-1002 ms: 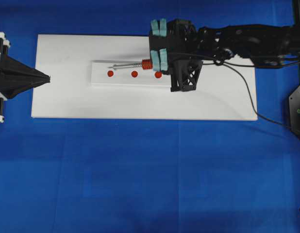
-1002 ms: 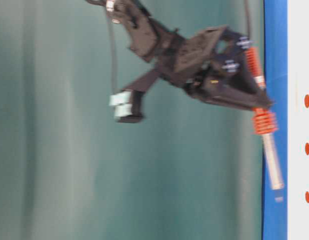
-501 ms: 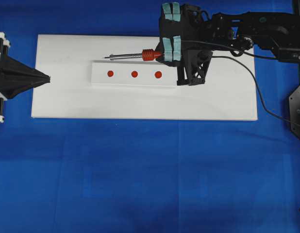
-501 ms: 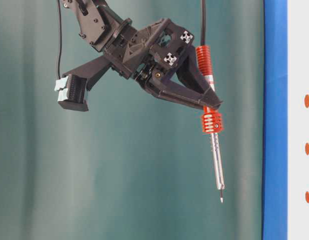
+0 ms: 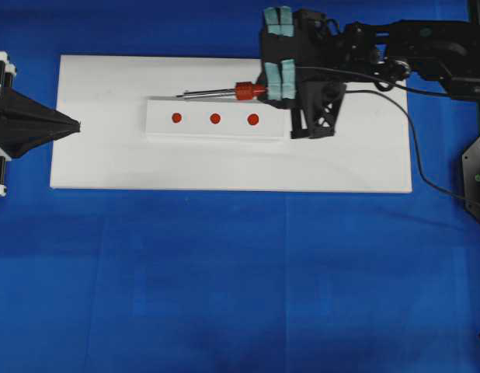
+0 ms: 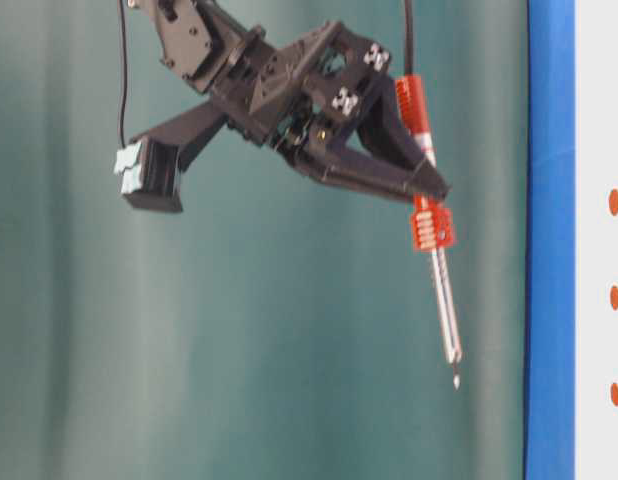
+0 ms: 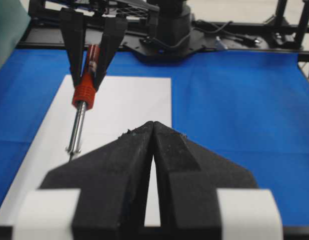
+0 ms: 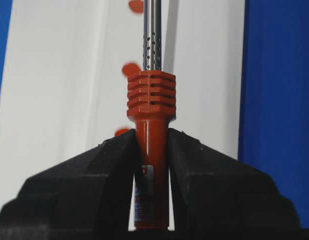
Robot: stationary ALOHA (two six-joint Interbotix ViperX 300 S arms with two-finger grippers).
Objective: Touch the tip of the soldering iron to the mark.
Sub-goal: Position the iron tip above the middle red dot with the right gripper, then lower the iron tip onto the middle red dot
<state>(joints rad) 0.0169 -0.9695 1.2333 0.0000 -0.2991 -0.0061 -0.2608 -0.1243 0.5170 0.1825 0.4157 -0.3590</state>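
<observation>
Blue table carried a white board; on it, below the right gripper, lay a white block.

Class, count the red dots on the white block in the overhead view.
3, in one row: left dot, the mark in the middle, right dot. None appears hidden.

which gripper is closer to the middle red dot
Right. The right gripper holds the soldering iron just beyond the right dot; the left gripper sits shut off the block's far end.
</observation>
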